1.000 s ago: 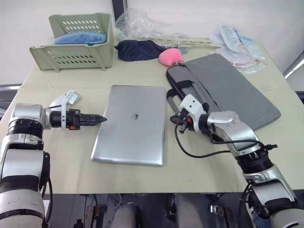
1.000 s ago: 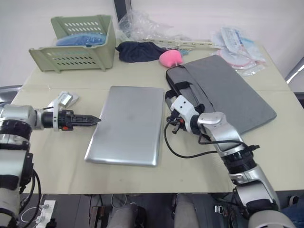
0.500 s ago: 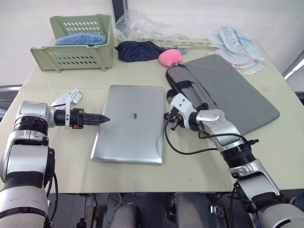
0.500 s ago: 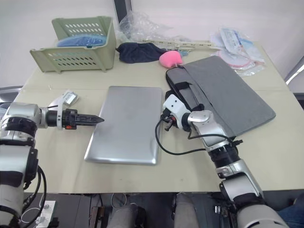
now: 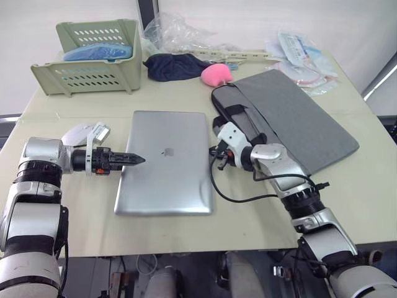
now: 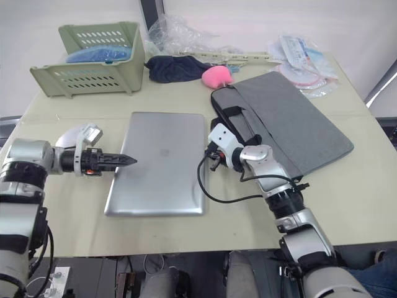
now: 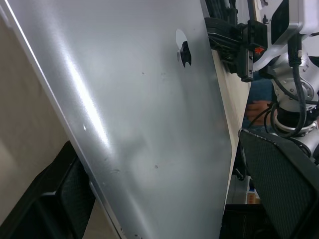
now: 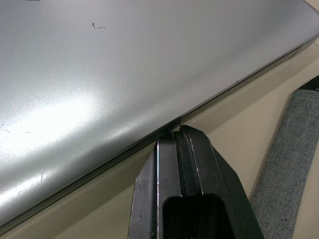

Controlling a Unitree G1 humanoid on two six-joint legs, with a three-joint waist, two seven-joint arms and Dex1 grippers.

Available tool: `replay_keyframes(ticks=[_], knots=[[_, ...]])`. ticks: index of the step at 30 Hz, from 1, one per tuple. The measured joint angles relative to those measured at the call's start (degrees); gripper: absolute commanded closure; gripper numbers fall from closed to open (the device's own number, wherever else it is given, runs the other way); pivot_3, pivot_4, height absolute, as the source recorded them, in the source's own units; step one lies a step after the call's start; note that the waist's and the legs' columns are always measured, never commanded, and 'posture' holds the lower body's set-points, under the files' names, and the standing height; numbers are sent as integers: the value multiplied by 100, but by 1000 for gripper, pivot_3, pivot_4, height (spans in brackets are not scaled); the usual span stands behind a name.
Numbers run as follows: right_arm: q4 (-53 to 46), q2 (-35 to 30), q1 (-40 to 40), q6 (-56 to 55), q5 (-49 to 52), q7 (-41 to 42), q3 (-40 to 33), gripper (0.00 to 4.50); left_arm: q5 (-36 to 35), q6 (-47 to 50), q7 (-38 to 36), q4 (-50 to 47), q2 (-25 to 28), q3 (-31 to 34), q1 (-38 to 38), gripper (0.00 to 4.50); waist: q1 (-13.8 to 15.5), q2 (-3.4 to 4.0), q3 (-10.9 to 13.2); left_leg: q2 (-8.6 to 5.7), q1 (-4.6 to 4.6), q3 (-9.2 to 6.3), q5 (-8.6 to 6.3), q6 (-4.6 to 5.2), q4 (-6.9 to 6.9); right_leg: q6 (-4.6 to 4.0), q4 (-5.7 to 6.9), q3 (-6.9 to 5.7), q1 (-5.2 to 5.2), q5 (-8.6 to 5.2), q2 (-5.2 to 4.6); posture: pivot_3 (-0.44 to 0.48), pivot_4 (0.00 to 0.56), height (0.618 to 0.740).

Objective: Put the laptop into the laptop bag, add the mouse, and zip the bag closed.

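With the left black two-fingered gripper open and the right one pinched together, the left gripper's fingers straddle, and the right gripper's tips sit at, opposite long edges of the flat silver metal laptop [image 5: 165, 162] (closed, its left edge raised off the beige table [image 5: 74, 223]), so it may skid toward the open grey fabric laptop bag [image 5: 291, 121] rather than lift clear.

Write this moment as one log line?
laptop: left edge raised off table | left end effector: open, at left edge | right end effector: shut, at right edge

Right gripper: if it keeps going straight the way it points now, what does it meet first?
The right gripper, fingers shut, points at the laptop and its tips sit right at the laptop's right side edge. It would likely meet that edge first, though whether it already touches is unclear.
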Motion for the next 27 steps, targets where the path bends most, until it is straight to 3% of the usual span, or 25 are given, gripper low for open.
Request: replay_keyframes(ticks=[3,9,10,19,23,24,26,27], knots=[[-58,-12,85,-35,-9,0,-18,4500,-105,54,120,-17,1,99,69,829,8,0,0,0,-2,-5,0,0,0,0,-1,-2,0,0,0,0,150,740],[-207,-46,209,-43,-16,1,-52,4500,-313,242,102,-56,124,205,115,3805,10,-1,0,-1,-4,-12,0,0,-6,0,-2,-4,0,0,1,0,150,740],[-212,-57,220,-38,-17,1,-57,4500,-410,346,44,-105,135,255,112,4092,11,-7,-4,-1,-3,-12,0,0,-6,0,-2,-3,0,0,1,0,150,740],[-466,-72,415,21,-12,2,-102,4500,-737,795,172,-423,283,271,334,4141,17,-13,-8,1,-3,-18,0,0,-6,0,-4,-1,2,0,4,0,150,740],[-907,-200,698,284,285,167,-276,4500,-1093,1312,274,-1075,490,414,742,4141,22,-13,-7,2,-8,-27,-1,-1,-11,0,-10,-1,1,0,4,0,150,740],[-1081,-289,830,425,451,254,-370,3858,-1215,1505,357,-1308,559,522,920,4141,24,-12,-7,1,-10,-29,-1,-1,-12,0,-12,-1,0,0,4,0,150,740],[-1366,-504,986,740,696,328,-593,3208,-1453,1859,567,-1753,640,795,1290,4141,35,-11,-4,0,-21,-29,-1,-1,-9,0,-23,2,0,0,3,0,150,740],[-1521,-586,1024,873,784,338,-698,2626,-1546,2003,675,-1978,651,958,1464,4141,39,-11,-3,1,-23,-30,-1,-1,-7,0,-25,3,-1,0,3,0,150,740]])
